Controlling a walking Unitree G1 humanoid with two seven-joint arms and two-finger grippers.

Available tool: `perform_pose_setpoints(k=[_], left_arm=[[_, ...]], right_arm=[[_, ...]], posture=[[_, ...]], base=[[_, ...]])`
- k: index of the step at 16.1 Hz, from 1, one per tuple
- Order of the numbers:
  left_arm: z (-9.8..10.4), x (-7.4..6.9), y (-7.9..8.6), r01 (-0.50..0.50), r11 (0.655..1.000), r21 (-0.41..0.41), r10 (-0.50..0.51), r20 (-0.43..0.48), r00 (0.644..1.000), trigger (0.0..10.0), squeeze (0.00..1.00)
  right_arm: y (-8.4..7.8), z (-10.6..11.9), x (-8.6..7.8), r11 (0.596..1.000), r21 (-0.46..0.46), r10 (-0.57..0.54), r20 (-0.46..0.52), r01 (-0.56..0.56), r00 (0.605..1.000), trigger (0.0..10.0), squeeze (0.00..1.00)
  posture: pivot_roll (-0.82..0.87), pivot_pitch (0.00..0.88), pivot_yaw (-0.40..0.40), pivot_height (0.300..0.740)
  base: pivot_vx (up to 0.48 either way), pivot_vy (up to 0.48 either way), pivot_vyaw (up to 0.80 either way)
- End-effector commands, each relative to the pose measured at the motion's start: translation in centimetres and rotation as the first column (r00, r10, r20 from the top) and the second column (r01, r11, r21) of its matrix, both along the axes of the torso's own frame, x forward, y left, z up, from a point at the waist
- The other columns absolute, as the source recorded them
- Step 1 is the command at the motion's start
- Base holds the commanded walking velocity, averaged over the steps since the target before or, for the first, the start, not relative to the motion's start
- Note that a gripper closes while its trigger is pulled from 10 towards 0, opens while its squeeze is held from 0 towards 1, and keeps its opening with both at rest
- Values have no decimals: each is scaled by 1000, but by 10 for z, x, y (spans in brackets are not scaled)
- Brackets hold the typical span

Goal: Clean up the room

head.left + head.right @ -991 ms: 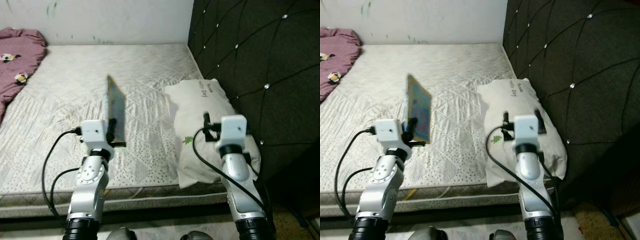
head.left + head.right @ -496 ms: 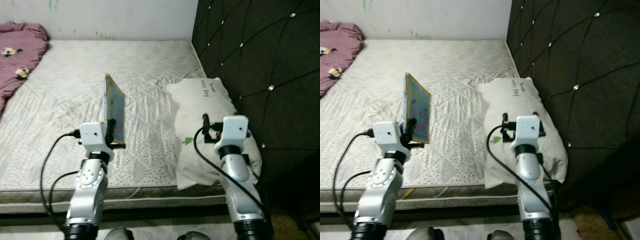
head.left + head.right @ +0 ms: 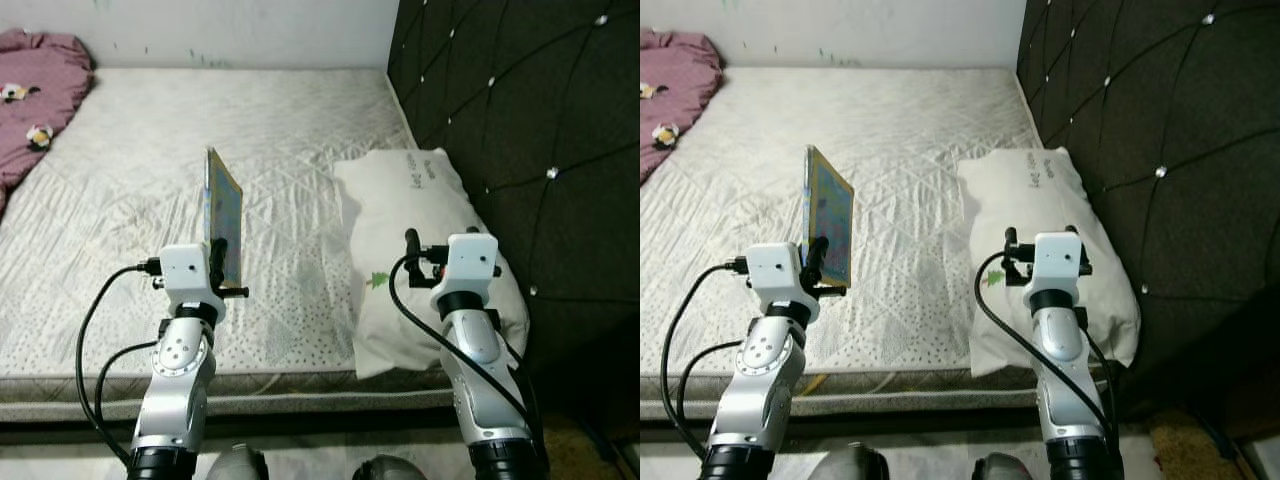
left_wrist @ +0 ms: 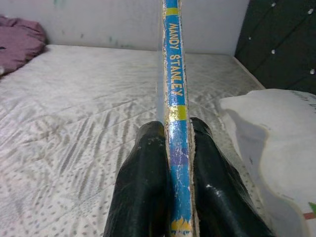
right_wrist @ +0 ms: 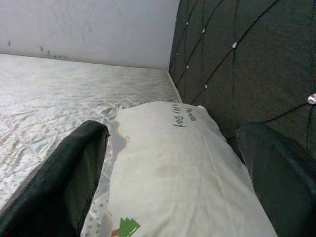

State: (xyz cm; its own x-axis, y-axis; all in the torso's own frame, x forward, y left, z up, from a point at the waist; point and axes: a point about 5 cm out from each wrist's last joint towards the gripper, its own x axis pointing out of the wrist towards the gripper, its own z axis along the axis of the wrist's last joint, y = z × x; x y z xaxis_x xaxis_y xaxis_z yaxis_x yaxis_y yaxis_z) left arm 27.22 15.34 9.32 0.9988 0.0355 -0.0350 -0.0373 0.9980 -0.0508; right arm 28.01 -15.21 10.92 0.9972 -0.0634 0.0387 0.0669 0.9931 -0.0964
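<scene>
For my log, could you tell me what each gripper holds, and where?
Left gripper clamps a thin book at its lower spine; right gripper is open, holding nothing.

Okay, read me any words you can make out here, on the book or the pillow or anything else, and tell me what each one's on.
"MANDY STANLEY": on the blue spine of the book clamped upright in the left gripper.
"Happy Day": on the white pillow ahead of the open right gripper; a smaller word above it is too blurred to read.
The book's cover print is too small to read.
</scene>
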Motion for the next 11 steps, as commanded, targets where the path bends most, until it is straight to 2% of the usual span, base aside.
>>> perform_pose_setpoints(k=[1,3,11], left_arm=[[11,1,3,-11,1000,12,10,48,999,10000,0],[12,2,2,-13,1000,13,12,50,999,10000,0],[15,4,-2,8,1000,-18,-7,65,998,10000,0]], right_arm=[[1,1,1,1000,0,8,1,-8,1000,10000,0],[1,0,2,1000,-1,8,1,-8,1000,10000,0],[1,-1,4,1000,-9,26,-3,-26,1000,10000,0]], posture=[[-28,0,-10,666],[-28,0,-7,647],[-31,0,-18,647]], base=[[0,0,0],[0,0,0],[0,0,0]])
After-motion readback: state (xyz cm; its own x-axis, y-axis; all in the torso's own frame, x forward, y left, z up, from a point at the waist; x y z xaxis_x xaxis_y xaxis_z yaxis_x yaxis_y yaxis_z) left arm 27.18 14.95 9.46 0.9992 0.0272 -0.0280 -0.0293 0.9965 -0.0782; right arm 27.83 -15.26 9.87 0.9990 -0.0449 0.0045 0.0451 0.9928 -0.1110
